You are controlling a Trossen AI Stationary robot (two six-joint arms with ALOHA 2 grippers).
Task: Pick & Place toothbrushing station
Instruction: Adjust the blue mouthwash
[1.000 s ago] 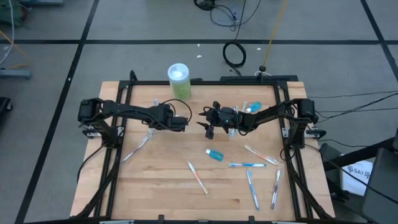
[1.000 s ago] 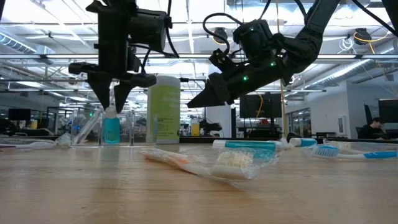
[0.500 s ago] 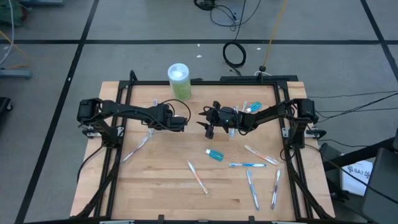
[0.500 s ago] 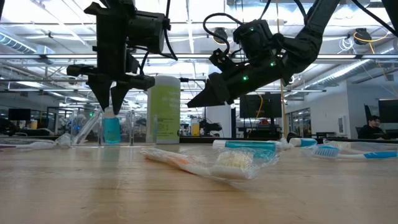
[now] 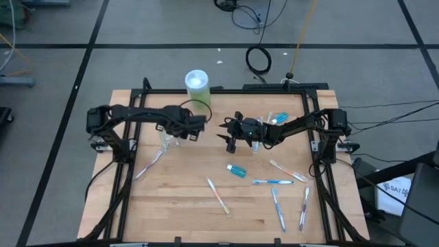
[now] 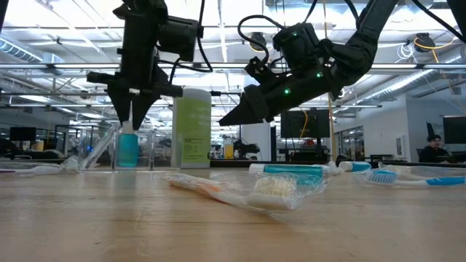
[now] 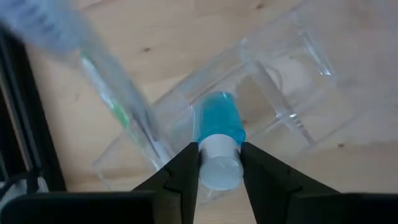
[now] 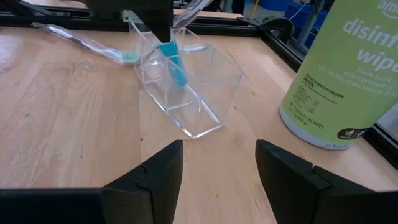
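Left gripper (image 7: 219,163) grips the blue tube (image 7: 219,127) by its cap, inside the clear cup (image 7: 292,93)

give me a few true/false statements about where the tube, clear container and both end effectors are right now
1. The left end effector straddles the white cap of a blue tube. True.
2. That tube lies flat on the bare table. False: it stands in the clear container.
3. The right end effector grips a toothbrush. False: it is open and empty, above the table.
4. A green wipes canister stands near the clear container. True.
5. All toothbrushes are in the container. False: several toothbrushes lie on the table.
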